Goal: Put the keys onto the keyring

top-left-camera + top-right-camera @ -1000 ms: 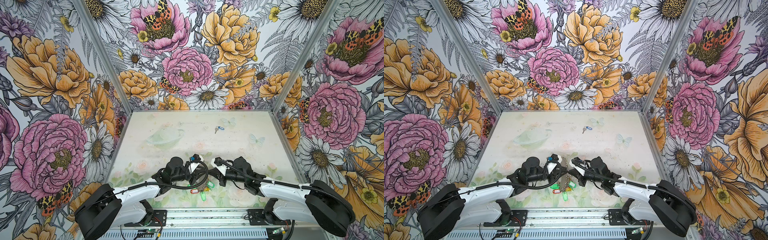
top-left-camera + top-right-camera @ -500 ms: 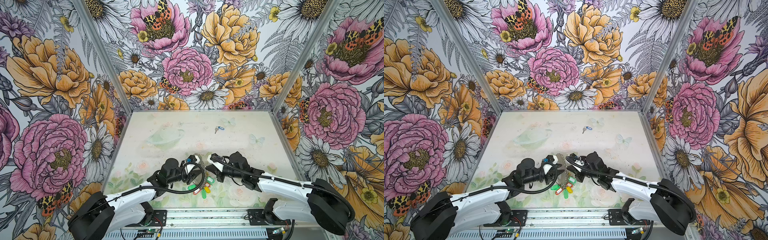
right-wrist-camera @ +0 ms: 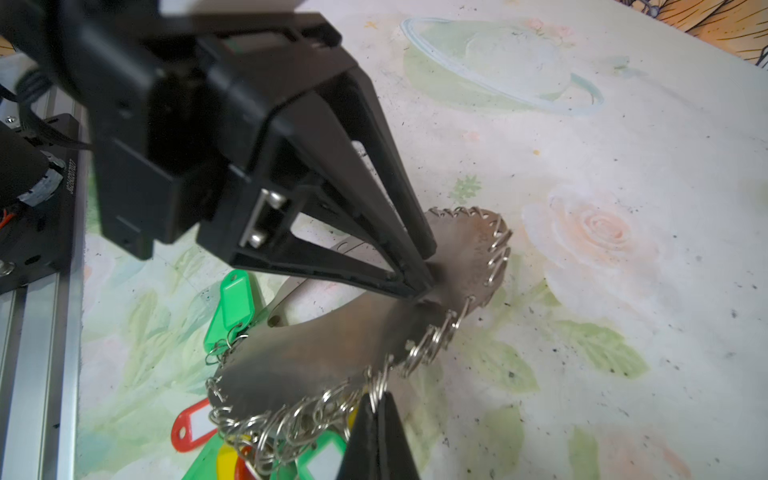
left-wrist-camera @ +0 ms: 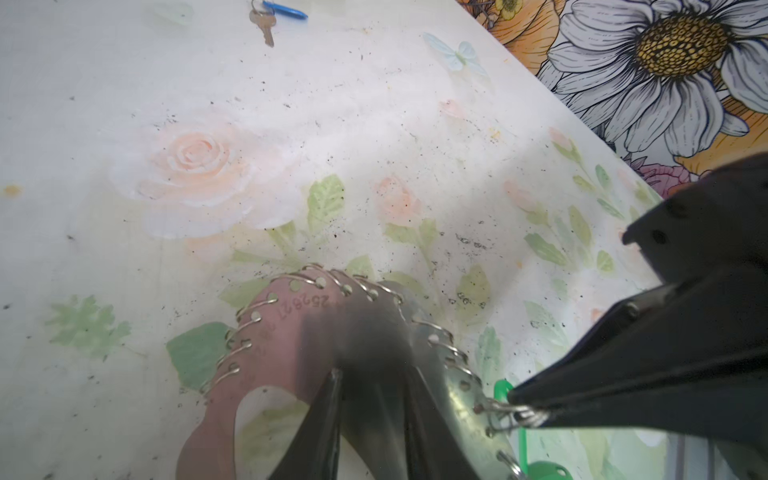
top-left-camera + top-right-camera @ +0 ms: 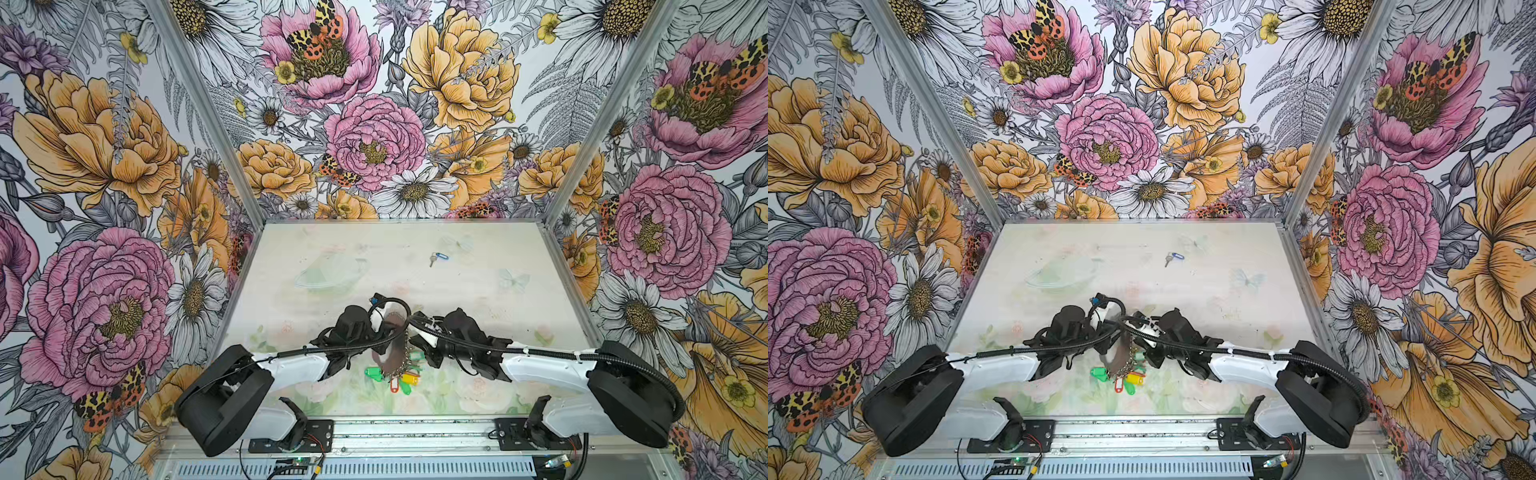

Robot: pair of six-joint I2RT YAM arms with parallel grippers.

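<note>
The keyring (image 3: 332,345), a flat brownish-grey oval band edged with small wire rings, hangs tilted just above the table's near middle (image 5: 395,349). My left gripper (image 4: 374,368) is a little open by the band's inner edge, and its fingers (image 3: 415,266) are closing on the band. My right gripper (image 3: 376,401) is shut on one small wire ring at the band's rim, and it reaches in from the side (image 4: 513,397). The keys (image 5: 438,257), a small silvery key on a blue tag, lie alone on the far table (image 5: 1173,257), far from both grippers (image 4: 266,18).
Green (image 3: 235,295), red (image 3: 193,424) and yellow (image 5: 409,379) tagged keys hang bunched from the band's near end, touching the table. Floral walls close in the table on three sides, and a metal rail (image 5: 415,432) runs along the front.
The left gripper has shifted its place by the band. The band now lies flatter and a little farther from the front rail. The right gripper stays shut on its wire ring.
</note>
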